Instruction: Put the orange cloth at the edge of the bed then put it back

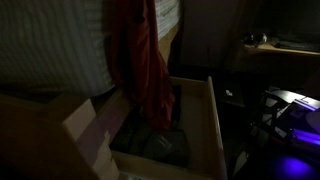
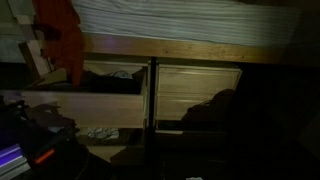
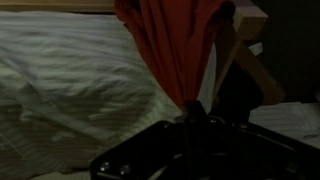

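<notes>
**Draping the orange cloth on the bed edge in low light**

**Exterior view, drawer seen from above.** The orange cloth [image 1: 148, 60] hangs as a long vertical fold in the upper centre of the frame. Its lower end is over the open drawer [image 1: 213, 110], and the striped mattress [image 1: 50, 40] lies beside it at upper left. You cannot tell whether the tail touches the dark contents of the drawer. Treat the step in hand as the carry to the bed edge. Raise the cloth until its tail is above the drawer wall before you move sideways, or it may snag.

**Exterior view, bed front.** The cloth [image 2: 60, 35] sits at upper left, against the front of the bed frame [image 2: 200, 48] and above the open drawer [image 2: 90, 85]. A closed drawer [image 2: 195, 95] is at centre right. Lay a good part of the cloth on top of the bed, not only down its face. A cloth that mostly overhangs is likely to slide into the drawer.

**Wrist view.** The cloth [image 3: 175, 50] fills the upper centre and tapers downward, with pale bedding [image 3: 60, 90] at left. The gripper can be made out at the bottom of this view, and the cloth tapers into it, so its jaws are clamped on the cloth. Confirm the hold by a small lift, and release only once the fabric rests on the bedding
</notes>
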`<action>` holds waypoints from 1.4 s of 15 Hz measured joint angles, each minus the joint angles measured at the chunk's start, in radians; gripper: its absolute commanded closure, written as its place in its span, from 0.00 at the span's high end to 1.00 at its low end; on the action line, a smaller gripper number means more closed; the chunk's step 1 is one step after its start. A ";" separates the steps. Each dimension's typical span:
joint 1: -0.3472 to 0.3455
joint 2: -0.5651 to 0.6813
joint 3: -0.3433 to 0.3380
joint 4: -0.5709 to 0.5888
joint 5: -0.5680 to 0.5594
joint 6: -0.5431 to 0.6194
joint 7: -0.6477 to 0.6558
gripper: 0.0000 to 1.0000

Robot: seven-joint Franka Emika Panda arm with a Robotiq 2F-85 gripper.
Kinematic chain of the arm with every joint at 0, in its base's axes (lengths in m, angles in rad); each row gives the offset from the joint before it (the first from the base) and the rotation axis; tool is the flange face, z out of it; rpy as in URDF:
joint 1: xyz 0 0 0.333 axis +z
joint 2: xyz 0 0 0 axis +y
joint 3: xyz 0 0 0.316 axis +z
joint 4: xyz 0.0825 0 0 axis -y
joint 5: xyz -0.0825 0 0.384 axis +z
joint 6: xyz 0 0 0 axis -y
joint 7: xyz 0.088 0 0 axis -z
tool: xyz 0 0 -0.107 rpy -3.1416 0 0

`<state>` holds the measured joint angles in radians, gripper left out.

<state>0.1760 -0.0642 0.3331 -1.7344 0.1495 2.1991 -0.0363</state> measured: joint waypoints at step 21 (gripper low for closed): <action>0.200 0.213 0.074 0.331 0.053 0.407 -0.256 0.00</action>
<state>0.3764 0.1492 0.4070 -1.4032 0.2022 2.6065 -0.2921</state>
